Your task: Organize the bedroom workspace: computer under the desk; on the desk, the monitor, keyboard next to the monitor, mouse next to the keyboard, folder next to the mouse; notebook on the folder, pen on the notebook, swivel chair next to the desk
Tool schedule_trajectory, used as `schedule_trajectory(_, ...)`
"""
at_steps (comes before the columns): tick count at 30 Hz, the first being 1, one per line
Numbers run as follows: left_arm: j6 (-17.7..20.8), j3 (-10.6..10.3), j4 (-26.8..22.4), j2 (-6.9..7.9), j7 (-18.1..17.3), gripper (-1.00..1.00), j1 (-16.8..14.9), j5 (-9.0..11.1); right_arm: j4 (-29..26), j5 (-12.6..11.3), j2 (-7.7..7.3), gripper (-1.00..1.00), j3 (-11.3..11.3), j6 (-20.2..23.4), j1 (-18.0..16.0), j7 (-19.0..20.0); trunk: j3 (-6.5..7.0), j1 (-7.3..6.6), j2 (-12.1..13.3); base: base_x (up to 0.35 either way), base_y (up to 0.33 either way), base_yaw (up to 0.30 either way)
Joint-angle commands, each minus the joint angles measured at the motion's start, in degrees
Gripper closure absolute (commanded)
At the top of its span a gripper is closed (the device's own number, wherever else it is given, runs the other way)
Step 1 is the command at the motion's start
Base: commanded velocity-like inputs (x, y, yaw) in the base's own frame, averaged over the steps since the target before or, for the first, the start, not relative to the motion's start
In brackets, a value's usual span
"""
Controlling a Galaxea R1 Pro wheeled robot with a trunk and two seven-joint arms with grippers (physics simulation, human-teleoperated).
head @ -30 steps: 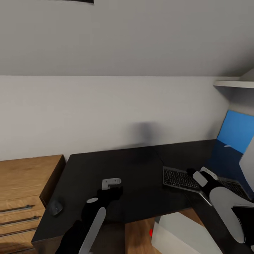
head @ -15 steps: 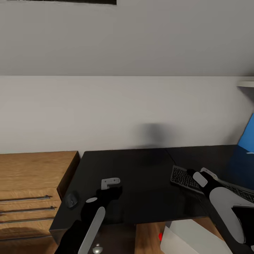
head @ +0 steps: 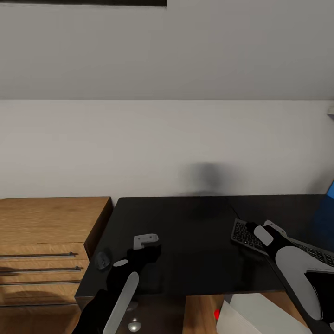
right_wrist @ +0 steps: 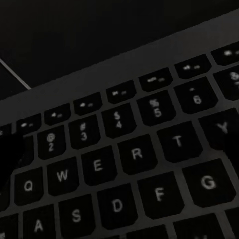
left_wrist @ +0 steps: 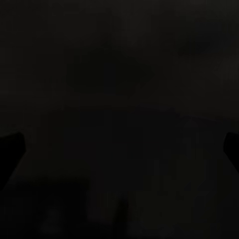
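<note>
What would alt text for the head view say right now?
A glossy black desk spans the view under a white wall, with the keyboard at its right and the small dark mouse near its left edge. Both arms reach over it, and a wooden drawer unit stands at the left.

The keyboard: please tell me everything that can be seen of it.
The keyboard is slim and flat, with dark grey keys in a thin silvery frame. It lies on the glossy black desk, toward its right side, angled to the desk edge. The right gripper is above its middle part, hiding part of it. The right wrist view shows white legends, with Q, W, E, R readable.
</note>
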Motion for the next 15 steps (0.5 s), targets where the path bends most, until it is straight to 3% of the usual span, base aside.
schedule_trajectory(1, 0.1, -0.1, -0.1, -0.01, 0.6, -1.0, -0.1, 0.6, 1.4, -1.0, 0.03, -1.0, -0.6, 0.4, 0.0, -0.2, -0.07, 0.0, 0.0, 0.0, 0.0, 0.003)
schedule_trajectory(8, 0.1, -0.1, 0.0, -0.04, 0.6, -1.0, -0.1, 0.7, 1.5, -0.9, -0.01, -1.0, -0.5, -1.4, 0.1, -0.2, -0.07, 0.0, 0.0, 0.0, 0.0, 0.0)
schedule_trajectory(15, 0.1, -0.2, 0.1, -0.09, 0.6, -1.0, -0.1, 0.6, 1.3, -0.9, -0.01, -1.0, -0.6, -1.7, 0.0, -0.3, 1.18, -1.53, 2.8, 0.0, 0.0, 0.0)
